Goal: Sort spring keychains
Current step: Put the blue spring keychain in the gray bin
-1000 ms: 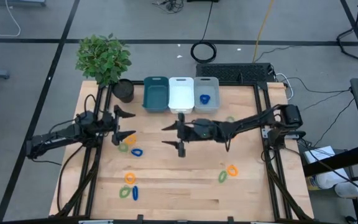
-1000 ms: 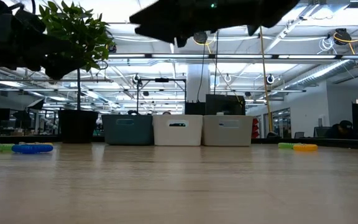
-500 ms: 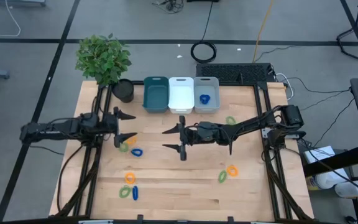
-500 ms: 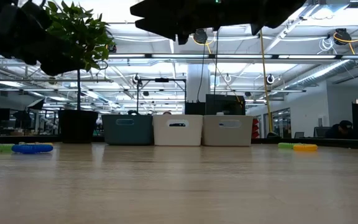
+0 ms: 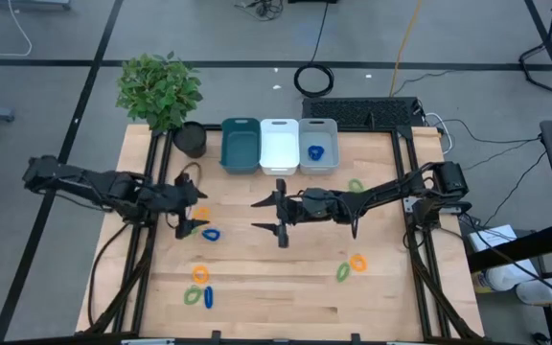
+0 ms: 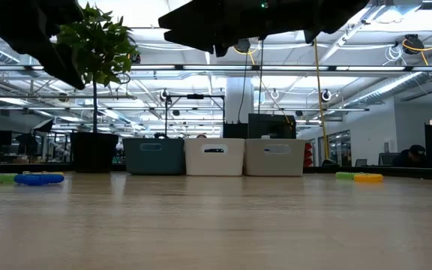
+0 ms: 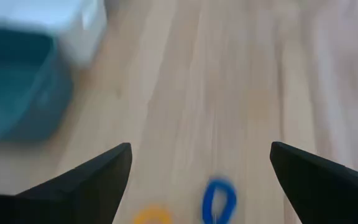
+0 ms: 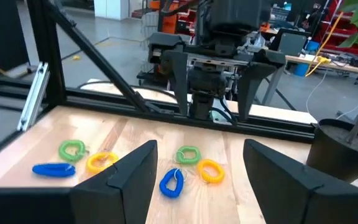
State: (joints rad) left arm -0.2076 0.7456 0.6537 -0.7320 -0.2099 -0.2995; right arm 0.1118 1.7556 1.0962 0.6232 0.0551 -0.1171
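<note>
Spring keychains lie loose on the wooden table. An orange one [image 5: 200,213], a green one [image 5: 191,227] and a blue one [image 5: 211,234] lie at the left. Three more [image 5: 200,287] lie near the front left, a green one [image 5: 355,186] and an orange-green pair [image 5: 351,266] at the right. One blue keychain [image 5: 315,152] lies in the grey bin [image 5: 331,144]. My left gripper [image 5: 191,204] hangs open, slanting down above the left group, with the blue keychain [image 7: 219,200] and the orange one [image 7: 153,216] below it. My right gripper [image 5: 255,214] stands open and level at mid-table, holding nothing.
A teal bin [image 5: 241,146] and a white bin [image 5: 279,144] stand beside the grey one along the far edge. A potted plant [image 5: 161,91] is at the far left corner. Black frame rails [image 5: 142,259] run down both sides of the table.
My left gripper has tipped from level to slanting down over the left group of keychains, staying open. The right arm has kept still and no keychain has moved.
</note>
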